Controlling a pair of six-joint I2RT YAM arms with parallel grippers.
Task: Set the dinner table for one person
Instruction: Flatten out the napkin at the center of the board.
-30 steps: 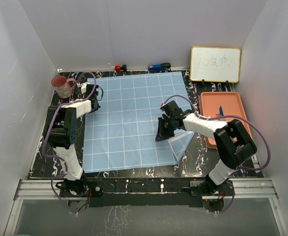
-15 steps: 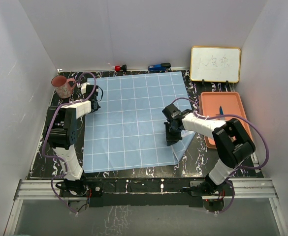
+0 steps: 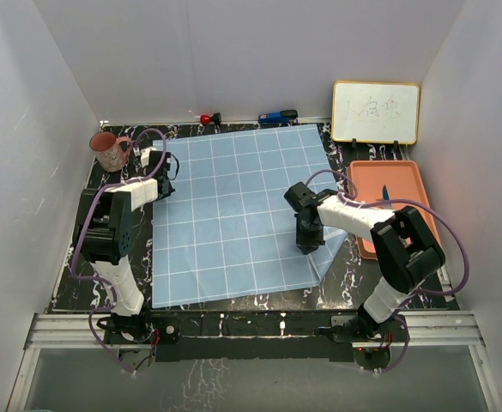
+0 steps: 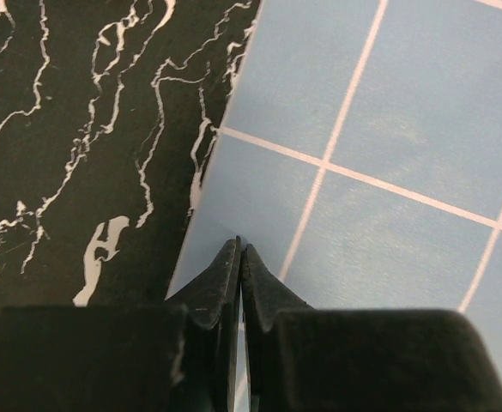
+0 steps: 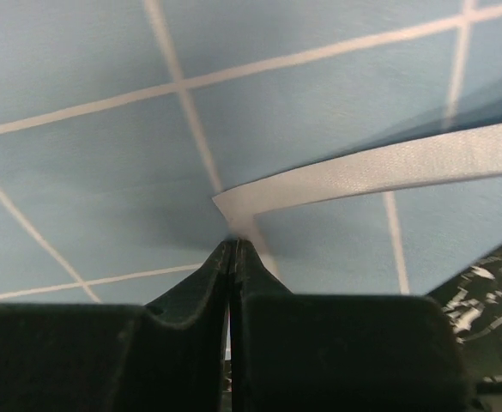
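The light-blue gridded cloth (image 3: 233,206) lies spread over the black marbled dinner table (image 3: 66,279). My left gripper (image 3: 165,176) is at the cloth's far left edge. In the left wrist view it (image 4: 240,249) is shut empty just inside that edge of the cloth (image 4: 388,129), with bare table (image 4: 79,129) to the left. My right gripper (image 3: 309,246) is over the cloth's near right part. In the right wrist view it (image 5: 234,244) is shut on a folded-over corner whose white underside (image 5: 388,167) curls above the cloth (image 5: 105,172).
A pink cup (image 3: 107,151) stands at the far left. On the right lies an orange tray (image 3: 405,176) with a small blue item (image 3: 386,194) in it. At the back are a whiteboard (image 3: 376,112), a red object (image 3: 205,118) and a blue object (image 3: 276,116). White walls enclose the table.
My right gripper has moved right and nearer with the folded corner, pulling it toward the near right. The whole cloth has shifted slightly right, but the left gripper stayed in place.
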